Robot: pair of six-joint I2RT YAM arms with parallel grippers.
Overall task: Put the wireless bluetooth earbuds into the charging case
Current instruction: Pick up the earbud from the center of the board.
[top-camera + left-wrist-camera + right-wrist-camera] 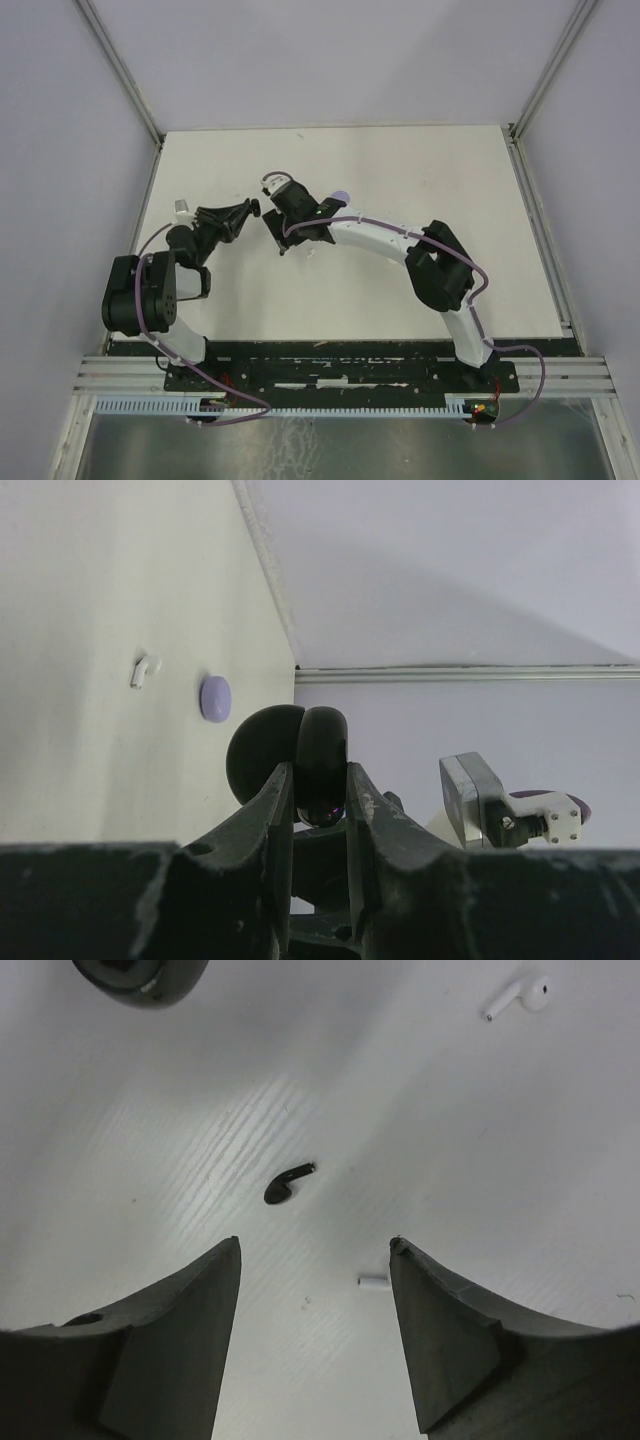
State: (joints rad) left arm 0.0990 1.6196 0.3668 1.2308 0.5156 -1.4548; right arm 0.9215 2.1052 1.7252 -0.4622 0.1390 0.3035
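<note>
No text, label, brand, number or sign was legible in any view. Checked the glossy black round charging case (322, 750): plain, no marking made out. Right of the case, the lilac rounded disc (215, 697) was unmarked. The small black earbud (288, 1183) and the white stemmed earbud (517, 997) were too small to read.

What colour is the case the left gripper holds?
Black. The case shows best in the left wrist view.
</note>
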